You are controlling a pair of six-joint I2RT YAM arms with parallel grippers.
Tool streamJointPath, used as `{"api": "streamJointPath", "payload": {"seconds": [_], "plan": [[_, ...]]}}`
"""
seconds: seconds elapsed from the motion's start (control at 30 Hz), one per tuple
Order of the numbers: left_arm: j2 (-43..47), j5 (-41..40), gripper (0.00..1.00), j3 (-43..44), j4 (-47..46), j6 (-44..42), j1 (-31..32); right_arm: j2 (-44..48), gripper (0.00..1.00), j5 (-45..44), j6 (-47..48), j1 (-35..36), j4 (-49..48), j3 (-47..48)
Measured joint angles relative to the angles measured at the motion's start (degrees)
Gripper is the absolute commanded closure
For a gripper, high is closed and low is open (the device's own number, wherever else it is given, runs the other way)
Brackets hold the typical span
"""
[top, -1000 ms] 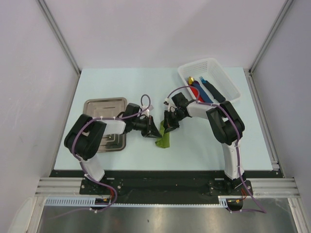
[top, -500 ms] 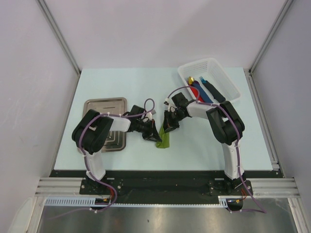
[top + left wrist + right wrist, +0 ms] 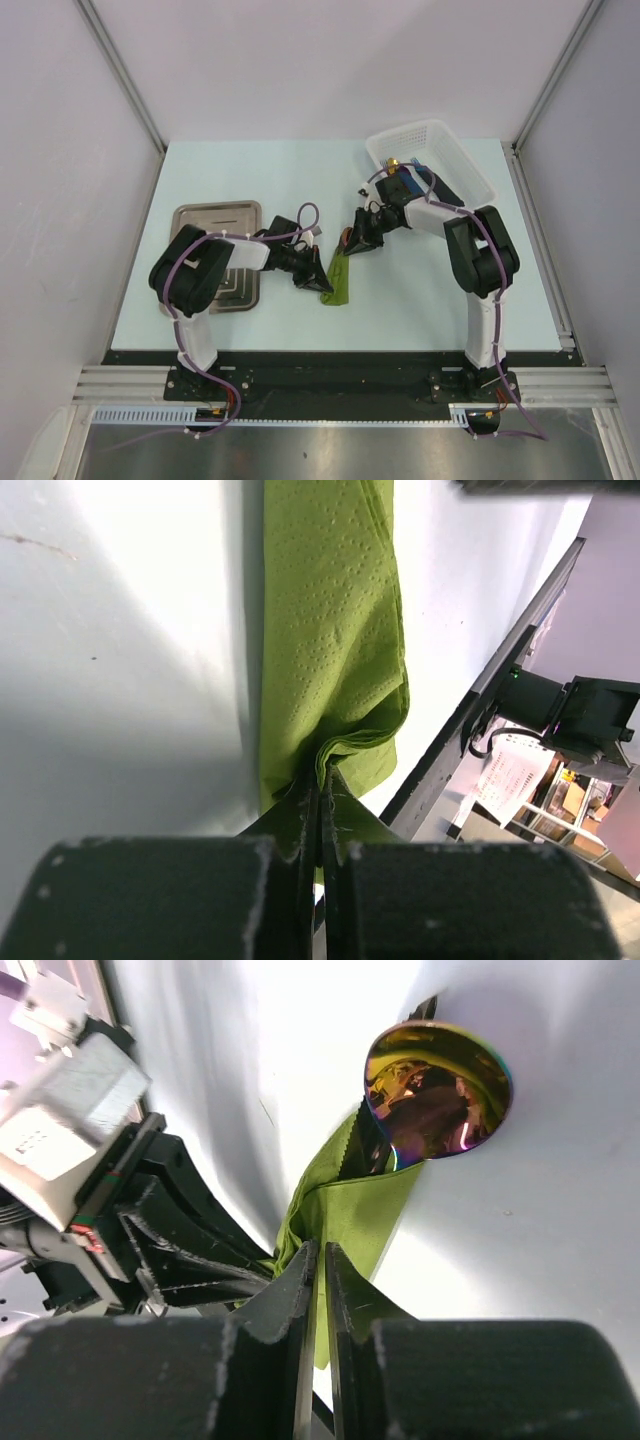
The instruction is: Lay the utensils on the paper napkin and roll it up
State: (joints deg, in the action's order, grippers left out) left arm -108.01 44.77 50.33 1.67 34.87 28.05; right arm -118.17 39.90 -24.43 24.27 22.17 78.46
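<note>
Left tool [image 3: 320, 785]: clamped tight on one end of the rolled olive-green paper napkin [image 3: 330, 630]; only the left wrist camera showed this pinch plainly.
Right tool [image 3: 318, 1255]: jaws drawn almost together, a thin slit between, at the napkin's other end; I could not tell whether paper was gripped.
Utensils: wrapped inside; the right wrist and top cameras showed an iridescent round spoon bowl [image 3: 437, 1090] jutting from the fold.
Top camera: napkin lay as a narrow strip on the pale table [image 3: 250, 170] between both tools; silver rectangular metal tray [image 3: 200, 215] left, white plastic basket [image 3: 405, 131] far right.

left claw [image 3: 320, 783], right claw [image 3: 318, 1252], pinched (both low)
</note>
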Motion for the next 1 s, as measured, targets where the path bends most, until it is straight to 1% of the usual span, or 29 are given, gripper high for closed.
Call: {"api": "streamJointPath", "payload": {"seconds": [0.1, 0.37, 0.57, 0.7, 1.0], "plan": [[-0.02, 0.09, 1.00, 0.09, 0.11, -0.11, 0.00, 0.42, 0.90, 0.11, -0.15, -0.46, -0.39, 0.00], [-0.24, 0.42, 1.00, 0.52, 0.61, -0.42, 0.00, 0.42, 0.93, 0.35, -0.35, 1.42, -1.64, -1.77], [-0.35, 0.83, 1.00, 0.57, 0.46, -0.37, -0.09, 0.24, 0.94, 0.46, -0.70, 2.27, -3.98, -5.49], [-0.37, 1.22, 1.00, 0.42, -0.28, -0.22, -0.24, 0.20, 0.95, 1.01, -1.29, 2.45, -5.18, -6.01], [0.00, 2.71, 1.00, 0.76, -2.97, 1.53, -0.22, -0.39, 1.00, 1.49, -2.97, 2.75, -7.13, -6.27]]}}
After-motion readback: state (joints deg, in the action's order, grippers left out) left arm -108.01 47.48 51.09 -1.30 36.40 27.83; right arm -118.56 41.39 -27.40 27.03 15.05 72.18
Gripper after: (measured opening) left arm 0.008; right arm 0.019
